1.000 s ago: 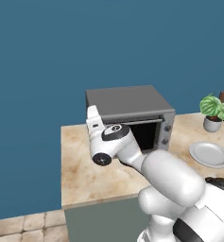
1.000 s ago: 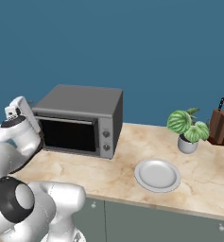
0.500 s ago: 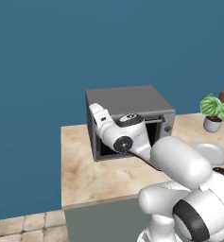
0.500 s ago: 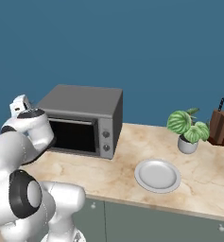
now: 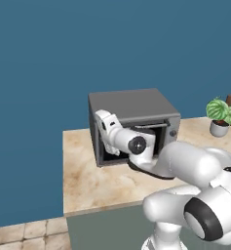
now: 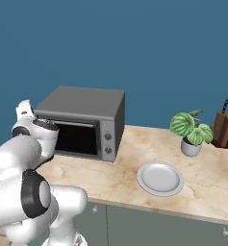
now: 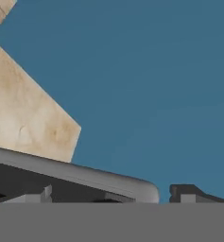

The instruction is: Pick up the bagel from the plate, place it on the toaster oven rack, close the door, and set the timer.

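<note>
The grey toaster oven (image 6: 82, 108) stands on the counter's left part. In the right base view its dark glass door (image 6: 77, 139) looks upright against the front, with the silver handle bar along its top. My hand (image 5: 107, 124) hovers at the oven's upper left front corner. In the hand view my gripper (image 7: 116, 194) is open, its fingertips (image 7: 193, 193) wide apart over a rounded grey edge with dark glass below it. The white plate (image 6: 159, 178) lies to the oven's right with nothing on it. The bagel is out of view, and the rack is hidden.
A potted plant (image 6: 190, 132) and a knife block (image 6: 223, 129) stand at the counter's back right. My forearm (image 5: 151, 156) crosses the oven's front in the left base view. The counter's left edge (image 5: 64, 171) is close beside the oven, and a blue wall is behind.
My forearm and elbow have swung right, across the oven's front. The hand has crept slightly right at the oven's upper left corner. The jaws have stayed open.
</note>
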Tool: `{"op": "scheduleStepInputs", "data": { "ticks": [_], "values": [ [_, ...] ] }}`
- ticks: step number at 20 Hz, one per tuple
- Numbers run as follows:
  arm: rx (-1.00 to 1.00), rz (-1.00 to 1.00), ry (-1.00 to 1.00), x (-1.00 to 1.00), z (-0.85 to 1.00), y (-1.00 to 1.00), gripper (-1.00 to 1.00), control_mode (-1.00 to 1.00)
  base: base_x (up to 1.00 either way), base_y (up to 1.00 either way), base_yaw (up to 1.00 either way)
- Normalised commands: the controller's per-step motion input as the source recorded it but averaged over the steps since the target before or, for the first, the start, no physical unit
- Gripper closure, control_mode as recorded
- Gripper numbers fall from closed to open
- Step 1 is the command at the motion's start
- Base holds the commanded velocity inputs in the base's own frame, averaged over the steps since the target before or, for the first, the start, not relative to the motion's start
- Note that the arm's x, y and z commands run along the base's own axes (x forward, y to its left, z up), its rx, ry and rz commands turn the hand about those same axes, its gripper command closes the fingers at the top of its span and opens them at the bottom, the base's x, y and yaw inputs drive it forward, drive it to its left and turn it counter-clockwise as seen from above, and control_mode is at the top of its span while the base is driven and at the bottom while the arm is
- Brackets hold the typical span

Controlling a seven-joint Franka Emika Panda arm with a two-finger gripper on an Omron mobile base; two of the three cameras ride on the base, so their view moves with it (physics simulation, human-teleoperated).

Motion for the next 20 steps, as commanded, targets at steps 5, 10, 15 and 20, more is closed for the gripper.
{"op": "scheduleStepInputs", "data": {
  "ticks": [5,10,15,20],
  "values": [
    [-0.02,0.0,0.32,-0.33,-0.63,-0.01,-1.0,-1.0,0.0,0.0,0.0],
    [-0.01,0.0,0.18,-0.56,-0.05,0.0,-1.0,-1.0,0.0,0.0,0.0],
    [-0.02,0.0,-0.04,-0.2,0.94,0.0,-1.0,-1.0,0.0,0.0,0.0],
    [-0.05,0.0,-0.05,0.71,0.88,0.0,-1.0,-1.0,0.0,0.0,0.0]
  ]
}}
